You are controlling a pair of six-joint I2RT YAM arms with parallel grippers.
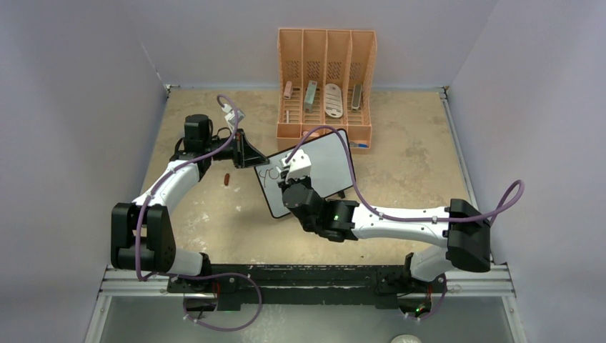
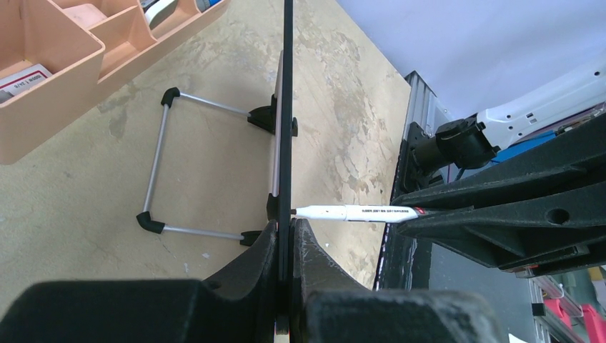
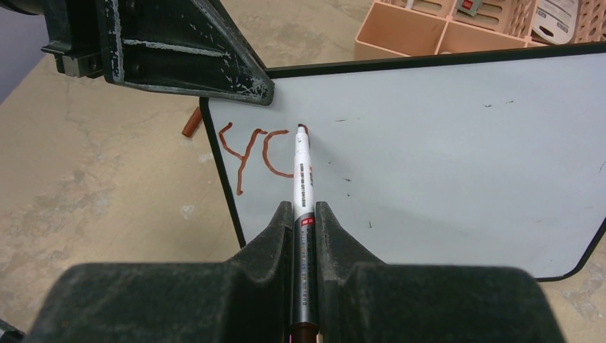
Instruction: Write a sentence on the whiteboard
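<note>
The whiteboard (image 1: 330,158) stands tilted in front of the organizer. My left gripper (image 1: 263,161) is shut on the board's left edge; the left wrist view shows the board (image 2: 286,107) edge-on between my left gripper's (image 2: 286,230) fingers. My right gripper (image 3: 304,212) is shut on a white and silver marker (image 3: 303,175), tip touching the board (image 3: 443,143). The sentence (image 3: 250,151) shows as a red-brown "y" and an unclosed "o" at the top left. The marker (image 2: 357,212) also shows in the left wrist view.
An orange organizer (image 1: 326,86) with several compartments holding small items stands behind the board. A red-brown marker cap (image 1: 226,179) lies on the table left of the board. The board's wire stand (image 2: 161,171) rests on the table behind it. Grey walls enclose the table.
</note>
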